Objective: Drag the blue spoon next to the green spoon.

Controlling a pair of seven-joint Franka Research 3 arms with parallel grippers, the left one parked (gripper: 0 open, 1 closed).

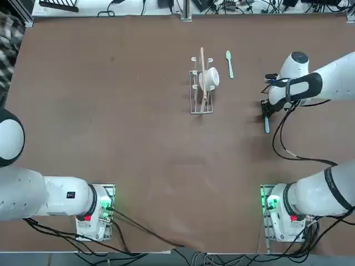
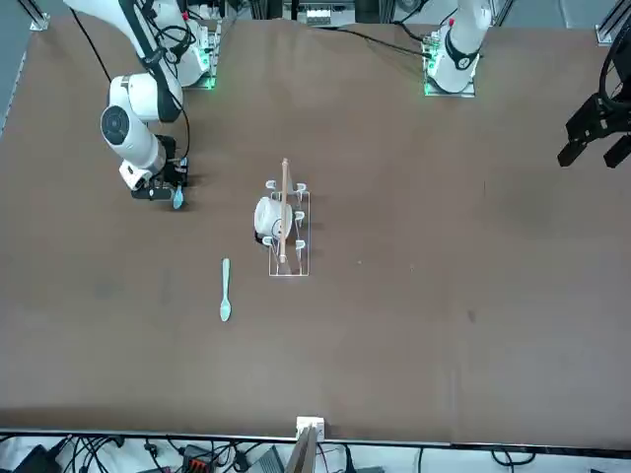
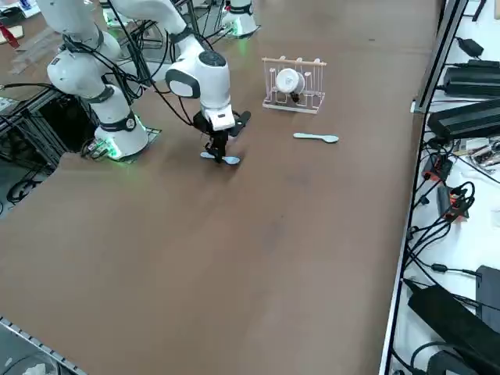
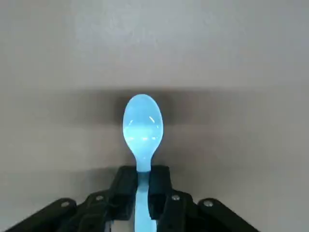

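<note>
Right of the white rack (image 1: 194, 100), well apart from it and nearer to my base, my right gripper (image 4: 143, 176) is pressed onto the handle of the blue spoon (image 4: 142, 125), just behind the bowl, which points away from me. Whether that spoon touches the worktop (image 1: 150, 155), I cannot tell. Next comes the rack itself, with a white cup (image 1: 212, 77) on its right side. Beside the rack's far half, just off to its right, the green spoon (image 1: 230, 66) lies on the worktop, bowl pointing away from me too.
</note>
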